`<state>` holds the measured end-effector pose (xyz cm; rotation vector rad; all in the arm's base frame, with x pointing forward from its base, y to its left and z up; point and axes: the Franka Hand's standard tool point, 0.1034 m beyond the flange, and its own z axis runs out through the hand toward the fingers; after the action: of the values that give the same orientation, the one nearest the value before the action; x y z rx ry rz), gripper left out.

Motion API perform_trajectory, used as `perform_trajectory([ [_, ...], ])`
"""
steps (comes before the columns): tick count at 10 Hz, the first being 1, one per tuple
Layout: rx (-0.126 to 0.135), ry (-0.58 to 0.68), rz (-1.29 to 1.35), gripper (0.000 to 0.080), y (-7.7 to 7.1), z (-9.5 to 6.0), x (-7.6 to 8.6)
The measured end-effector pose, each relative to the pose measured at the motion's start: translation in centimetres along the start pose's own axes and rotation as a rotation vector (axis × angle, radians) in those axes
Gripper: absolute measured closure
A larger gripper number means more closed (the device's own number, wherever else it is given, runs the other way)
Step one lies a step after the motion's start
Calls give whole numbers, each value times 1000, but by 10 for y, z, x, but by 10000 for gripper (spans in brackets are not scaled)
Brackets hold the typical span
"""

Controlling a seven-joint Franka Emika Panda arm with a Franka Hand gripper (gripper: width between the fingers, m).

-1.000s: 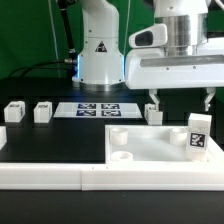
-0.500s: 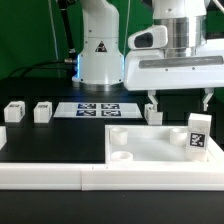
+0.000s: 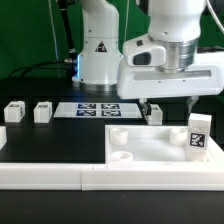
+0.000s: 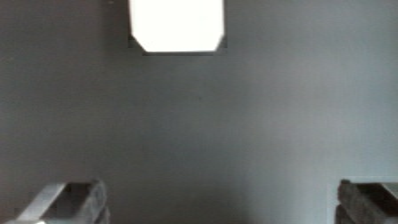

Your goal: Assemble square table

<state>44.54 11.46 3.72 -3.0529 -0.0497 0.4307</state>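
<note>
At the exterior view's left we see a first leg (image 3: 13,111) and a second leg (image 3: 42,112), set apart on the black counter (image 3: 60,140). Next comes the marker board (image 3: 97,108), lying flat. Right of it the jaws hang wide apart, holding nothing, close to a third leg (image 3: 155,114) just behind the square slab (image 3: 140,148). A fourth leg (image 3: 198,136) stands upright at the slab's right side. In the wrist view we see a white leg (image 4: 176,25) on the counter, clear of both fingers (image 4: 63,200).

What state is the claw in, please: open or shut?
Open: in the wrist view the claw has its fingers far apart, gripping nothing.
</note>
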Motion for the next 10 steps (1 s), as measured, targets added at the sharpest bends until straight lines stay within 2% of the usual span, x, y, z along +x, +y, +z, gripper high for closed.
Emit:
perform_trajectory([
  [1,-7,-75,-39,151,-6,8,-13],
  [2,0,-171,-25,151,-3,7,-14],
  [3,2,-210,-20,151,-2,6,-9],
  [4,4,-297,-19,151,-2,8,-15],
  [6,9,-427,-14,151,-1,11,-16],
  [8,5,-537,-10,151,5,24,-34],
  [10,0,-587,-7,151,3,32,-44],
])
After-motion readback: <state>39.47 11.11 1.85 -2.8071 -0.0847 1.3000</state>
